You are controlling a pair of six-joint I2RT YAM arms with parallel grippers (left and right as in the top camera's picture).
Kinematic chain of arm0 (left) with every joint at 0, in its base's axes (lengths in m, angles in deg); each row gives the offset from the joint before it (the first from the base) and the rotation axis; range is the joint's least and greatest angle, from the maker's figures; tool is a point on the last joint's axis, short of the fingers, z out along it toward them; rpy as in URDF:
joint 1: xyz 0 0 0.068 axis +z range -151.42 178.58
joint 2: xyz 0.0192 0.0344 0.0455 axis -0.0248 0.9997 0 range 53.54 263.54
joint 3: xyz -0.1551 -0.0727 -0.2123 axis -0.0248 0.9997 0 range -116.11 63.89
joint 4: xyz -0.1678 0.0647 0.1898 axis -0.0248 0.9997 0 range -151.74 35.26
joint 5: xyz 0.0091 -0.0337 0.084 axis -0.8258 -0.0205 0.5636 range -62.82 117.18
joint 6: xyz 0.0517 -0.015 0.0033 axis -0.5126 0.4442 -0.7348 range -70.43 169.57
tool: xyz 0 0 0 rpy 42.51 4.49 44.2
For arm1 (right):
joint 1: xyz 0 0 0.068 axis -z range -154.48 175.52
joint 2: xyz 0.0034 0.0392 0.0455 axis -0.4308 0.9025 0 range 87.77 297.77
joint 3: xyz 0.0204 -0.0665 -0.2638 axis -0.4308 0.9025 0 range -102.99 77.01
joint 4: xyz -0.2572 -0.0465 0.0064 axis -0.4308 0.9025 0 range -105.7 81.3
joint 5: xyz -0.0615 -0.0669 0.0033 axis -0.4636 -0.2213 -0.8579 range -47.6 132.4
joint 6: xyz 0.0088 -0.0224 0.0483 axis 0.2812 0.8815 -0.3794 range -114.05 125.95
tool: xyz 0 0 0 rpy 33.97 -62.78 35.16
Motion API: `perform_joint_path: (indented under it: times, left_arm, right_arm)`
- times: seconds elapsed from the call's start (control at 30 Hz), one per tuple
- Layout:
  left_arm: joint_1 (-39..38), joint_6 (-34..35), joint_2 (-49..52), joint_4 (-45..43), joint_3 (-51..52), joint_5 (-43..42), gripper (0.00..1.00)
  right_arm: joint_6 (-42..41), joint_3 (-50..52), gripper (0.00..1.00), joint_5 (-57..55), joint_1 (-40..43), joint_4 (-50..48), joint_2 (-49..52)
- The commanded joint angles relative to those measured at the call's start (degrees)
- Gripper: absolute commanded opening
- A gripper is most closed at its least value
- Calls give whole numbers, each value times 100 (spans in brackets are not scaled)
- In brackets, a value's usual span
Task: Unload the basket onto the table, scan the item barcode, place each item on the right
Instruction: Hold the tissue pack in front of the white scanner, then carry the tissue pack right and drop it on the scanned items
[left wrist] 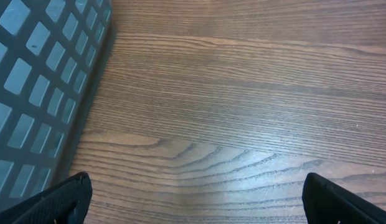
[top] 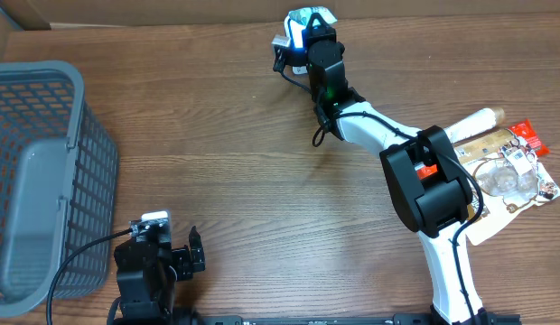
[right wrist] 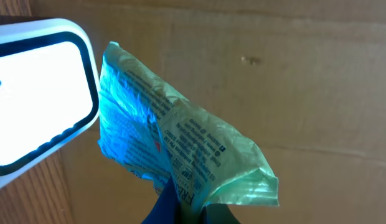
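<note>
The right tool (right wrist: 188, 210) was clamped on the green packet (right wrist: 180, 143) at the table's (top: 217, 135) far edge. In the wrist view the packet's long axis ran diagonally, its upper end pointing left toward the glowing scanner (right wrist: 37, 93). The left tool (left wrist: 199, 202) stood wide apart beside the basket (left wrist: 37, 81).
</note>
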Motion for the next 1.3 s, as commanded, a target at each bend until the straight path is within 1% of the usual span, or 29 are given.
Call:
perform_joint_path:
  times: [0.0,0.1,0.2,0.23,0.33,0.4,0.47,0.5,0.57,0.7,0.77,0.87,0.93,1.0,1.13,1.27]
  left_arm:
    - [31,-107,-22,-11,0,-55,99]
    - [31,-107,-24,-11,0,-55,99]
    - [31,-107,-24,-13,0,-55,100]
    - [31,-107,-24,-11,0,-55,100]
    - [31,-107,-24,-11,0,-55,100]
    - [31,-107,-24,-11,0,-55,99]
    - [31,-107,-24,-11,0,-55,99]
    - [31,-107,-24,-11,0,-55,100]
    - [31,-107,-24,-11,0,-55,100]
    - [31,-107,-24,-11,0,-55,100]
    - [31,-107,-24,-11,0,-55,100]
    - [31,-107,-22,-11,0,-55,99]
    - [31,-107,-24,-11,0,-55,99]
    - [31,-107,-24,-11,0,-55,99]
    - [31,-107,-24,-11,0,-55,100]
    - [31,-107,-22,-11,0,-55,100]
  right_arm:
    - [-719,-203,4,-315,-105,-39,-529]
    - [-1180,-203,4,-597,-164,415,-1032]
    - [-1840,-203,4,-789,-278,1473,-1674]
    - [-2251,-203,4,-809,-317,1904,-1899]
    - [-4111,-203,4,-595,-374,3421,-2658]
    - [-5309,-205,4,-96,-332,4538,-3161]
    - [-6312,-205,4,713,-181,5582,-3641]
    - [-6660,-205,4,1139,-79,5991,-3845]
    - [-7272,-205,4,2092,240,6671,-4225]
    - [-8013,-203,4,3805,1241,7709,-4747]
    - [-8489,-205,4,4411,1891,8234,-4876]
    - [-9283,-190,4,4723,2822,9066,-4876]
    - [-9433,-92,4,4734,3370,9440,-4815]
    - [-9486,133,4,4732,3926,9565,-4739]
    - [-9849,782,4,4734,4837,9368,-4496]
    - [-9923,1495,4,4732,5322,9047,-4374]
